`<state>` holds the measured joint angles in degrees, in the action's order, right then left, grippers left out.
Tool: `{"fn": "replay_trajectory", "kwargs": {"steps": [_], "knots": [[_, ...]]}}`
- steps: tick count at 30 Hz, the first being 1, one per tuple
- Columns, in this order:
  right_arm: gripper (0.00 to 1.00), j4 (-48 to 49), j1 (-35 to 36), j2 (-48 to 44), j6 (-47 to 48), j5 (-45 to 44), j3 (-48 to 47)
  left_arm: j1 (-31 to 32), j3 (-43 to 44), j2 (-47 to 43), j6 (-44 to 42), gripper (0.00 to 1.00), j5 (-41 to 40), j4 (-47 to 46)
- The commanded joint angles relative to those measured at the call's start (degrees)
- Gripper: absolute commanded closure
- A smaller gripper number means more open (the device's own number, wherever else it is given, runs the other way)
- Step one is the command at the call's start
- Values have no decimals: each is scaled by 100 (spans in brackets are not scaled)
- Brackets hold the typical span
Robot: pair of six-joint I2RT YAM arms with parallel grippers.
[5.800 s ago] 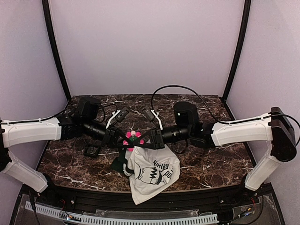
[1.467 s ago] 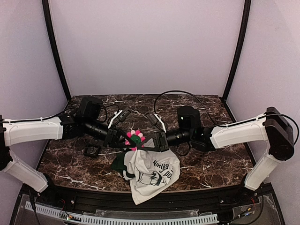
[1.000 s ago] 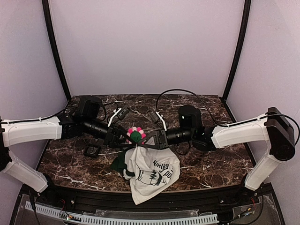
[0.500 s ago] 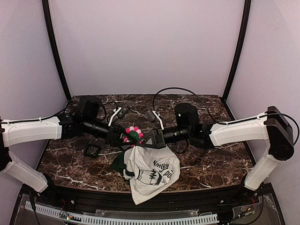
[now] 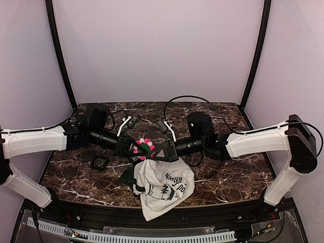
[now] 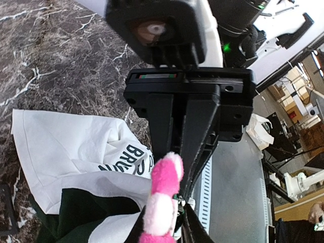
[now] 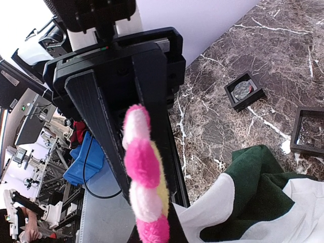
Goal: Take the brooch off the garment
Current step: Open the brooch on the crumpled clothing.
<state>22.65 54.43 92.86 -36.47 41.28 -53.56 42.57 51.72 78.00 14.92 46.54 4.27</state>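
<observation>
Top view: the brooch [image 5: 144, 147] sits at frame centre, on the raised peak of the garment [image 5: 164, 185], directly between both grippers. The right gripper [image 5: 153, 154], entering from the right, is closed, its fingers at the brooch. The left gripper [image 5: 131, 149] meets the brooch from the left; whether its fingers have closed on it cannot be told. The garment's lower part rests on the table [image 5: 228, 172].
</observation>
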Motion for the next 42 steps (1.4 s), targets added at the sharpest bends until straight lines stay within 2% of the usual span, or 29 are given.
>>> {"fn": "replay_trajectory", "kwargs": {"steps": [1, 6, 8, 10, 14, 18, 25, 42], "knots": [[100, 52, 56, 15, 91, -23, -116, -29, 75, 2, -22, 86, 53, -81], [99, -15, 59, -34, 155, -3, -126, -33, 54, 14, -2, 97, 172, -138], [93, -26, 58, -90, 168, 10, -116, -30, 49, 3, 2, 99, 198, -152], [82, -60, 43, -193, 209, -7, -82, -29, 36, -15, -2, 99, 205, -161], [52, -152, -30, -509, 273, -127, 45, -29, 3, -59, 1, 99, 193, -191], [37, -348, -49, -751, 341, -406, 63, -29, -46, -103, 40, 99, 196, -300], [32, -743, -29, -556, 314, -1098, -164, -29, -78, -86, 88, 99, 375, -403], [30, -491, -185, -524, -135, -1503, 48, -29, -126, -155, 94, 99, 399, -534]]}}
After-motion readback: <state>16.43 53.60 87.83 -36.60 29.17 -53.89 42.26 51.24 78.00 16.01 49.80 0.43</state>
